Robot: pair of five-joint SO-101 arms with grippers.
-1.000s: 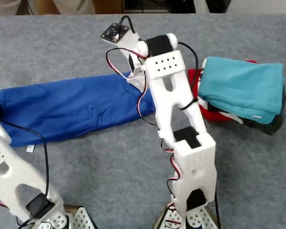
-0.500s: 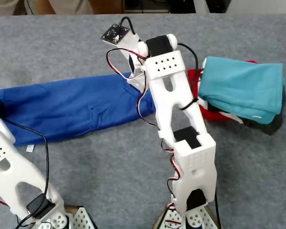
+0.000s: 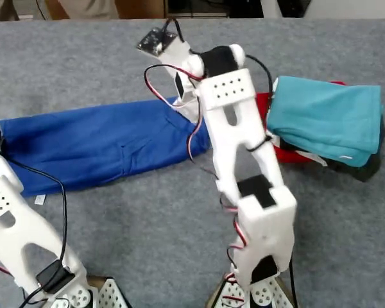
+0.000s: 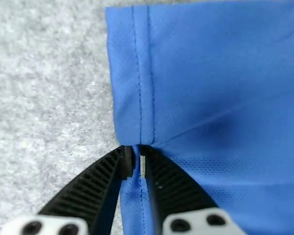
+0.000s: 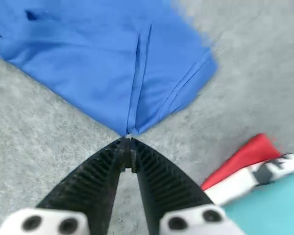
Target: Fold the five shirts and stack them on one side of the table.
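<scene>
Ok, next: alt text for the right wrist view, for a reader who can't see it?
The right gripper is shut above a corner of the blue shirt, which lies spread on the grey table. Near it lie the edges of a red shirt and a teal shirt.

White plastic left arm (image 3: pixel 19 231) and right arm (image 3: pixel 219 138), one at each end of the blue shirt (image 3: pixel 102 144), carry black motors, hole-dotted panels, and looping red and black cables. Ribbed black fingers (image 4: pixel 95 188) sit on screwed white bases.
</scene>
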